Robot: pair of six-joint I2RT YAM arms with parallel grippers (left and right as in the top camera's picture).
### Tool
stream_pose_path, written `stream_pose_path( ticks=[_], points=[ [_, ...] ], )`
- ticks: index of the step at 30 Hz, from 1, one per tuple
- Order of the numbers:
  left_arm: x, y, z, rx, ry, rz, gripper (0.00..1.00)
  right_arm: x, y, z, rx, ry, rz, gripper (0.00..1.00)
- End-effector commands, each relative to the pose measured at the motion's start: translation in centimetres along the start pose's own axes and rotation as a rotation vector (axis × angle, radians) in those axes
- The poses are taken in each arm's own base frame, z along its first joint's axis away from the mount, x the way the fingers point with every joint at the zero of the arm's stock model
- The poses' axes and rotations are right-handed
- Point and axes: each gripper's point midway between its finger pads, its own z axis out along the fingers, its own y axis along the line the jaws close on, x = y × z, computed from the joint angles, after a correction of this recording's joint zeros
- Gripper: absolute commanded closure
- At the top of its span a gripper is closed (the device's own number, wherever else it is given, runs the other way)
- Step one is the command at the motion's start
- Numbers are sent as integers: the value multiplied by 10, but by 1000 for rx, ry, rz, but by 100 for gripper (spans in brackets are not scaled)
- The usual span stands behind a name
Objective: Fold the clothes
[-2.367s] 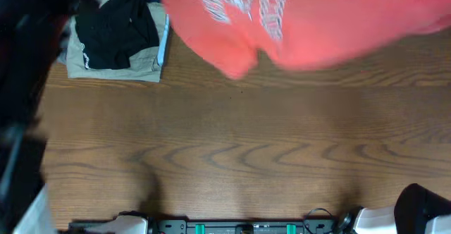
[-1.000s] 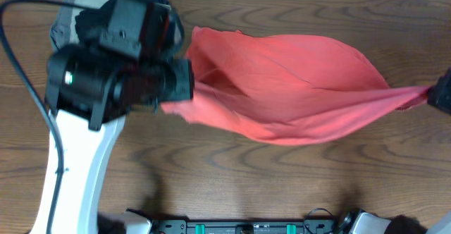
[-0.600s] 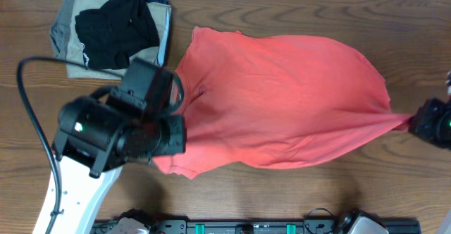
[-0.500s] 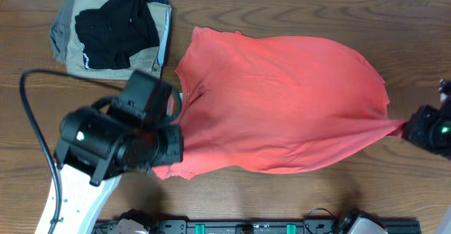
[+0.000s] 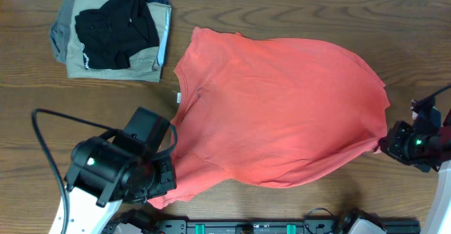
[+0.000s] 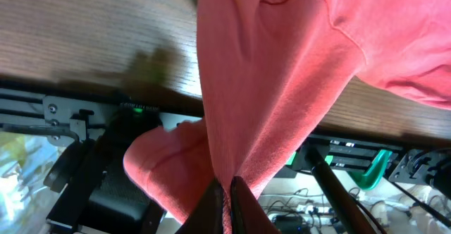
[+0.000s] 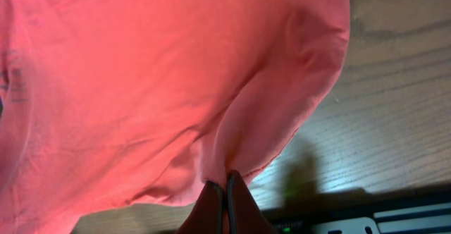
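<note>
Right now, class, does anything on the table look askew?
Yes: the T-shirt lies slanted across the table, not squared, bunched at two corners where the left end effector and right end effector pinch it.

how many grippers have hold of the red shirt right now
2. The left gripper pinches the T-shirt at its lower left edge in the overhead view; the right gripper pinches its right edge. Neither grip is hidden.

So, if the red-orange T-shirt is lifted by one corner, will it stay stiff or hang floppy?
Probably floppy: the T-shirt creases into folds where the left gripper and right gripper pinch it. Likely light, as small pinches seem enough. Pushed, it would probably wrinkle, not slide.
</note>
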Motion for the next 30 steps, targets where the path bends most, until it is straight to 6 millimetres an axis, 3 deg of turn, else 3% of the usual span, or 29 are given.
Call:
stream_pose_path(
  ticks=[1, 9, 15, 21, 27, 30],
  points=[
    [8, 5, -6, 23, -29, -18, 94, -2, 4, -4, -21, -33, 8, 99],
    [-31, 0, -26, 98, -321, -5, 94, -14, 4, -5, -21, -82, 9, 99],
    [-63, 21, -34, -39, -477, -113, 94, -25, -2, -6, 10, -124, 43, 99],
    [-81, 35, -37, -137, -549, -230, 94, -34, -19, -8, 104, -170, 113, 99],
    [-96, 27, -31, -162, -550, -236, 94, -36, -19, -8, 103, -178, 127, 99],
    [-107, 27, -28, -208, -565, -253, 94, -38, -29, -9, 157, -190, 147, 99]
  ],
)
